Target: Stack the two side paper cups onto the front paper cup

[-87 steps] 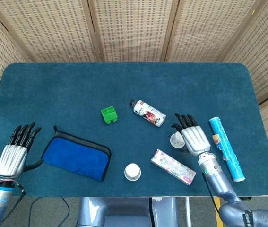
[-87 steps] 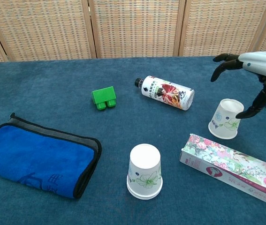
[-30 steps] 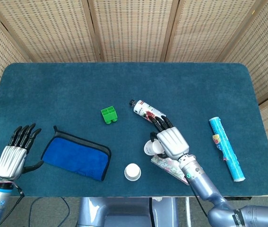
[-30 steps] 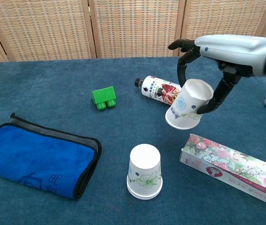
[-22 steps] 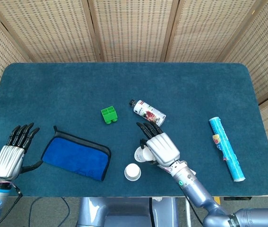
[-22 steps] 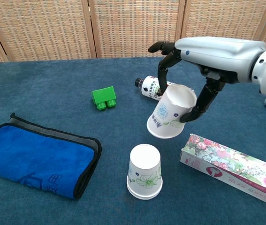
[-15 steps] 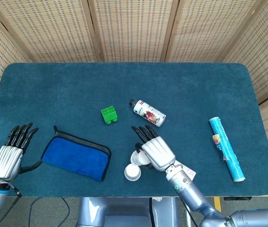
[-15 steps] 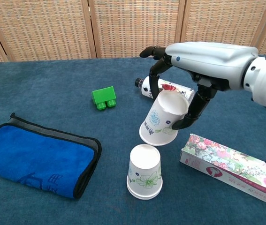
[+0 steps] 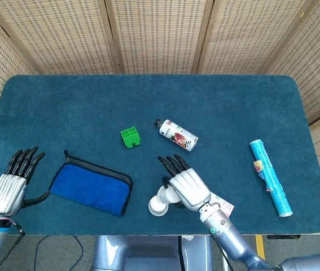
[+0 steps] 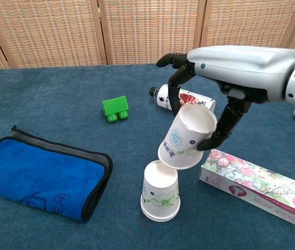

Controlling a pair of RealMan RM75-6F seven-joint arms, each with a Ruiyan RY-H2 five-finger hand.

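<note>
The front paper cup (image 10: 160,191) stands upside down near the table's front edge; the head view shows the front paper cup (image 9: 156,208) to the left of my right hand. My right hand (image 10: 225,67) holds a second paper cup (image 10: 186,137) upside down and tilted, its rim just over the front cup's top. In the head view the held cup (image 9: 166,195) peeks out left of my right hand (image 9: 188,189). My left hand (image 9: 12,184) hovers at the table's left edge, fingers spread, holding nothing. No other cup shows.
A blue cloth (image 10: 35,174) lies at the left. A green block (image 10: 115,108) and a lying bottle (image 10: 184,102) sit behind the cups. A floral box (image 10: 261,187) lies right of the front cup. A blue tube (image 9: 270,176) lies at the far right.
My right hand has carried the cup from the right side of the table leftward and up, ending just above the front cup. The left hand has stayed put.
</note>
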